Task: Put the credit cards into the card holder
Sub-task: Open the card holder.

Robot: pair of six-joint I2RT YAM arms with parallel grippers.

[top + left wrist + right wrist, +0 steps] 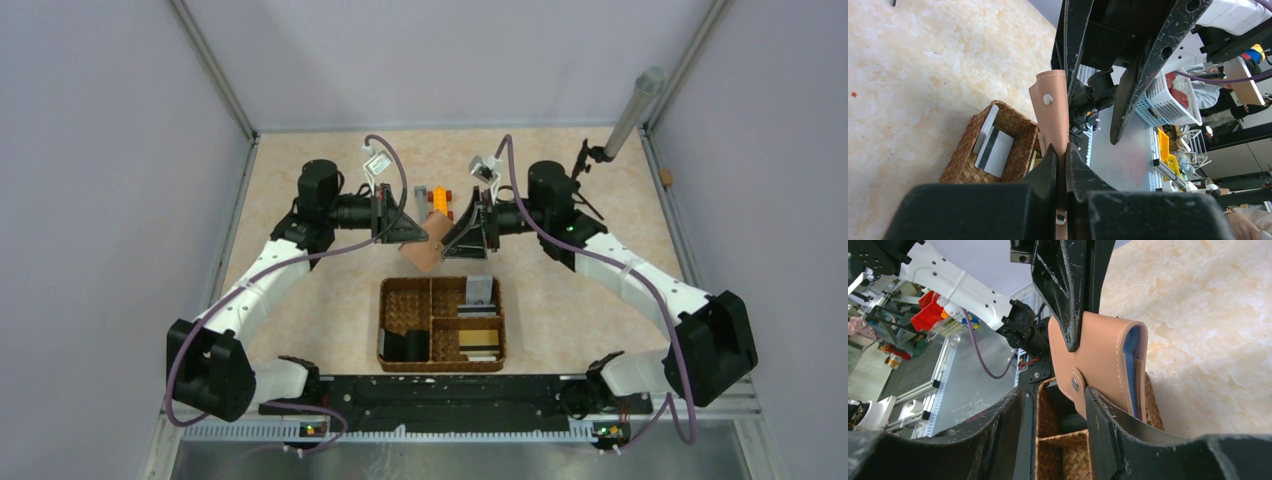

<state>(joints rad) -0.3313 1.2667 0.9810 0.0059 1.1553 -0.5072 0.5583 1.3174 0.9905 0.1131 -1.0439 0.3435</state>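
Top external view: one card holder [427, 258] pinched by left pincer [421, 239], right pincer [449, 246] spread.

Under my arms, the beige marbled table [330, 290] carries a woven basket [383, 322] at near centre. A small orange object [438, 197] and a grey object [420, 195] lie just beside each other at far centre.

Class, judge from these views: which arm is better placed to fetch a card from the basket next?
Probably the right. The right gripper is open and grips nothing, while the left gripper is pinching the card holder. The cards lie in the basket's right-hand compartments.
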